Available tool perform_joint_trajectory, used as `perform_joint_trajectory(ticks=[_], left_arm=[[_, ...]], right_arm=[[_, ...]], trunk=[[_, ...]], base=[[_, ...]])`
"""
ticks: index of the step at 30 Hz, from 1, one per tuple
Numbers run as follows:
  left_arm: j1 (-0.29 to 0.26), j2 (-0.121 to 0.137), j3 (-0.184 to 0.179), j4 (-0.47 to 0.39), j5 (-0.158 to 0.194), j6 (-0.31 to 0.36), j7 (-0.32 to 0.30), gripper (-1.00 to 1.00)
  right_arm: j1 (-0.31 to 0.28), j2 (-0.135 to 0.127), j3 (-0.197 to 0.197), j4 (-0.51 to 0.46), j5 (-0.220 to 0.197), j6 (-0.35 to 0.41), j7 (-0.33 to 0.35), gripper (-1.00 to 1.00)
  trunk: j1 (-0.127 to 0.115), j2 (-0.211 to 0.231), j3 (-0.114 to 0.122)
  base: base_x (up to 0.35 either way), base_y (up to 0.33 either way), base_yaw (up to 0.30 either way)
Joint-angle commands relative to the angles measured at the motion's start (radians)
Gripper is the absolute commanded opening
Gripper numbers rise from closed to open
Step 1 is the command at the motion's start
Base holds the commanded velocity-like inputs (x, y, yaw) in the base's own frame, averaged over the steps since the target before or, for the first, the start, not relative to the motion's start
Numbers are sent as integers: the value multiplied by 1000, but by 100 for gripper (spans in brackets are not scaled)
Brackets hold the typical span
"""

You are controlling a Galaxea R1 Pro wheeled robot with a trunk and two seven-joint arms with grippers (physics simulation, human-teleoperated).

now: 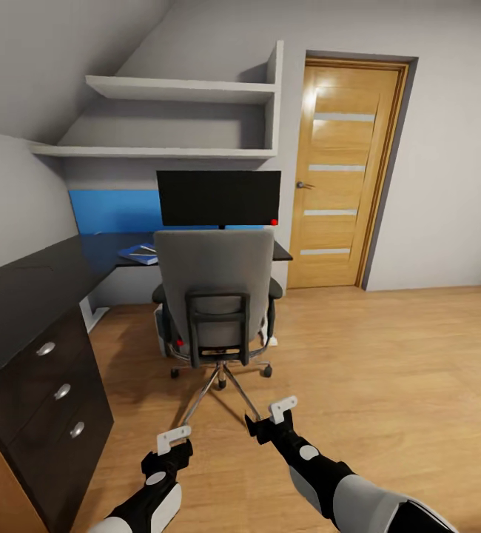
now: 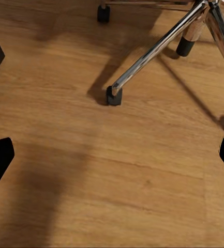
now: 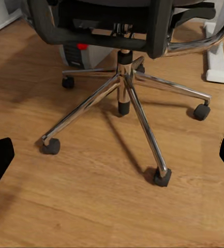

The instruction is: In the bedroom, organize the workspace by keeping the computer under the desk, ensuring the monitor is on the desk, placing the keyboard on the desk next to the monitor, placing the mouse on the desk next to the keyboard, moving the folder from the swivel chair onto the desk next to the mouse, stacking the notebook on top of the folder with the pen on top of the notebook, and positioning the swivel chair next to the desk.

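The grey swivel chair (image 1: 217, 285) stands with its back to me, pushed up to the black desk (image 1: 26, 285). Its chrome star base (image 3: 124, 85) and one castor (image 2: 114, 96) are close in front of my hands. The monitor (image 1: 218, 197) stands on the desk behind the chair. A blue folder (image 1: 138, 255) lies flat on the desk left of the chair, with something pale on it that is too small to name. The grey computer (image 3: 86, 51) sits under the desk. The chair hides the keyboard and mouse. My left gripper (image 1: 175, 443) and right gripper (image 1: 280, 412) hang open and empty above the floor.
The black three-drawer unit (image 1: 52, 396) juts out at my left. A wooden door (image 1: 344, 178) stands shut at the back right, and white shelves (image 1: 181, 90) hang above the desk. The desk's white leg (image 3: 215, 58) is beside the chair. Wood floor (image 1: 388, 370) stretches to the right.
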Motion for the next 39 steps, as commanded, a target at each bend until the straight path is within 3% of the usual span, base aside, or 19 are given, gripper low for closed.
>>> perform_joint_trajectory(ticks=[1,20,39], left_arm=[[-1,1,-8,1,10,-4,5,100],[-1,8,-4,1,12,-4,7,100],[-1,13,0,-2,13,-4,13,100]], right_arm=[[-1,0,4,2,-11,-4,6,100],[-1,0,4,2,-11,-4,6,100],[-1,0,4,1,-11,-4,6,100]], trunk=[[-5,7,2],[-78,140,62],[-150,273,121]], base=[[-336,-82,0],[-315,-97,0],[-31,-5,0]])
